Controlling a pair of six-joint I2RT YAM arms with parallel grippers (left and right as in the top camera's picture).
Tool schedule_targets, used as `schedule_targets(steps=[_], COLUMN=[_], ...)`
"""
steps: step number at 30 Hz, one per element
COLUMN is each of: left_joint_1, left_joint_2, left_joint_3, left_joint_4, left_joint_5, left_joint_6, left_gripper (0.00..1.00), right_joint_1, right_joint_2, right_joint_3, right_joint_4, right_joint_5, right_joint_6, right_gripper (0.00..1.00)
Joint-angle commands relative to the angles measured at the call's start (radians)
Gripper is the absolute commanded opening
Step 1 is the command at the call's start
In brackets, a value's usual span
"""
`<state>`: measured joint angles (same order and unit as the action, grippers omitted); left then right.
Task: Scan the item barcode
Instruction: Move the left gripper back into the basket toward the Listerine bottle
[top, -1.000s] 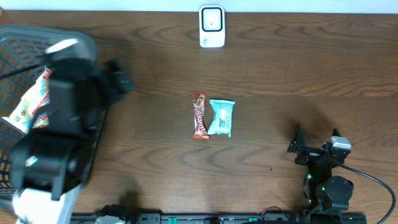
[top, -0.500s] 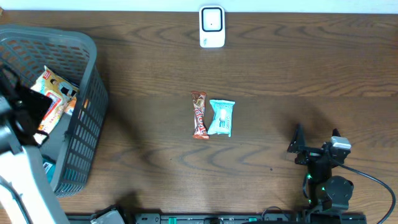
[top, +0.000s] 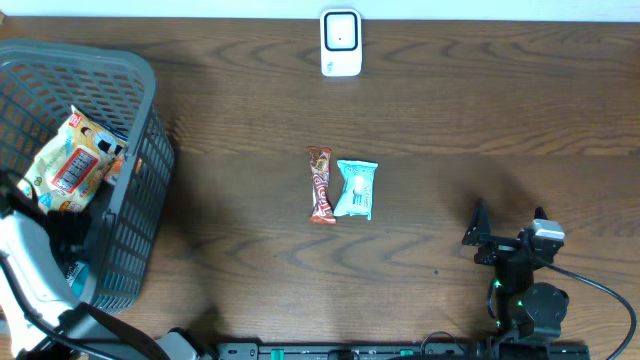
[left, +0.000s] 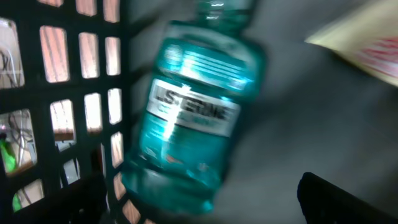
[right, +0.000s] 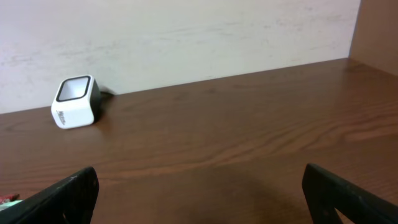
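Two small items lie side by side at the centre of the wooden table (top: 480, 120): a brown candy bar (top: 321, 184) and, touching it on its three o'clock side, a pale blue packet (top: 356, 189). At twelve o'clock from them, near the far edge, stands the white barcode scanner (top: 341, 43). Toward nine o'clock sits a grey basket (top: 140, 190) holding a snack bag (top: 72, 162) and a teal mouthwash bottle (left: 186, 118) lying on its floor. The left gripper (left: 199, 205) hangs inside the basket above the bottle, fingers spread wide, gripping nothing. The right gripper (top: 508, 232) rests at four o'clock, jaws apart and empty.
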<state>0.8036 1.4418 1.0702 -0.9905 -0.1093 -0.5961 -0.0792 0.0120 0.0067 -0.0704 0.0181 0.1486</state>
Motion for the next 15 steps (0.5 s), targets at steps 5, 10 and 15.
schedule_targets(steps=[5, 10, 15], left_joint_1=[0.085, 0.084, 0.084], left_joint_2=[-0.006, -0.004, 0.003], left_joint_3=[-0.107, -0.153, -0.232], left_joint_4=[0.089, 0.174, 0.28], left_joint_5=[-0.007, -0.011, -0.011], left_joint_6=[0.039, 0.076, 0.106], left_gripper=[0.98, 0.98, 0.98], right_joint_1=[-0.001, -0.002, -0.002], right_joint_2=[-0.006, -0.006, -0.006], right_joint_3=[-0.001, -0.001, -0.001], right_joint_4=[-0.003, -0.003, -0.003], right_joint_5=[-0.002, -0.002, -0.002], right_joint_6=[-0.007, -0.007, -0.008], right_gripper=[0.99, 0.99, 0.99])
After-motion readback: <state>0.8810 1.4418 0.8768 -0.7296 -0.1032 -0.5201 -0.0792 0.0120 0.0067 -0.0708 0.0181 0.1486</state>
